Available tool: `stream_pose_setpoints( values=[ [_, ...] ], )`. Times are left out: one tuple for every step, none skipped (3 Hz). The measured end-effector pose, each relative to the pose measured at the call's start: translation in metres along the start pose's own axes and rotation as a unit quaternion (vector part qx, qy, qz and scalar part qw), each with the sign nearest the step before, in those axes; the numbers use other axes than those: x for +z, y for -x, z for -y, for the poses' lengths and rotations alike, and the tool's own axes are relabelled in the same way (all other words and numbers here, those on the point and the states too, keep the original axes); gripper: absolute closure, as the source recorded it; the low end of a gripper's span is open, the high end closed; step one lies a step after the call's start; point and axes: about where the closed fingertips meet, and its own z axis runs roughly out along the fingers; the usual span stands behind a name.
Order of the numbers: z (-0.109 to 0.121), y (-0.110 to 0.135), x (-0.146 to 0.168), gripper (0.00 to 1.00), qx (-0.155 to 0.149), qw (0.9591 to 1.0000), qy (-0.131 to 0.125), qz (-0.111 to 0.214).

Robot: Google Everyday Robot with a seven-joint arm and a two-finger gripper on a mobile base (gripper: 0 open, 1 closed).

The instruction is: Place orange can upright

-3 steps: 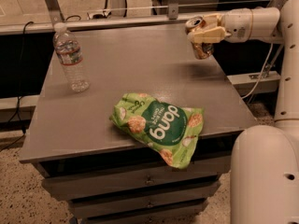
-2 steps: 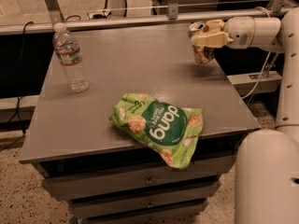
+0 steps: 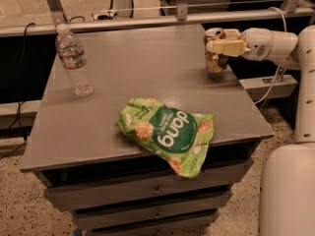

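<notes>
Where I'm standing: at the front of the grey table (image 3: 147, 53), drawers facing me.
Table: biggest thing here; flat grey top, three items on or over it.
Robot body: white base (image 3: 288, 191) at bottom right, beside the table's front-right corner.
Arm: white arm (image 3: 275, 45) reaches in horizontally from the right, over the table's right edge.
Snack bag: green bag (image 3: 167, 134), lying flat near the front, one corner drooping over the front edge; well apart from the can.
Water bottle: clear bottle (image 3: 75, 60), upright at back left, far across the top from the arm.
Gripper: gripper (image 3: 216, 41) is over the back-right part of the top, fingers clamped across the can's upper half.
Orange can: orange can (image 3: 216, 62) is held in the gripper, near the right edge, silver top up.
Key relation: can sits right btwn the fingers, just left of the wrist; its long axis is vertical, crosswise to the horizontal fingers. Only one arm, so no choice of side.
Contact: base is at or just above the top; can't tell if it's touching.
Step, my guess: nearly done, needs setting down & letting go w/o a nudge.
Risk: can is close to the right edge, so a sideways drag on release could tip it.
</notes>
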Motion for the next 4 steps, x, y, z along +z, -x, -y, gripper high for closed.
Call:
stream_pose_setpoints(
  values=[
    [-0.005,-0.004,-0.006,1.00,0.001,0.9995,0.006,0.030],
    [-0.011,-0.009,-0.009,1.00,-0.018,0.9990,0.004,0.040],
    [-0.014,-0.022,-0.008,1.00,-0.031,0.9985,0.001,0.046],
    [-0.017,-0.032,-0.003,0.83,-0.038,0.9978,0.006,0.054]
  ],
)
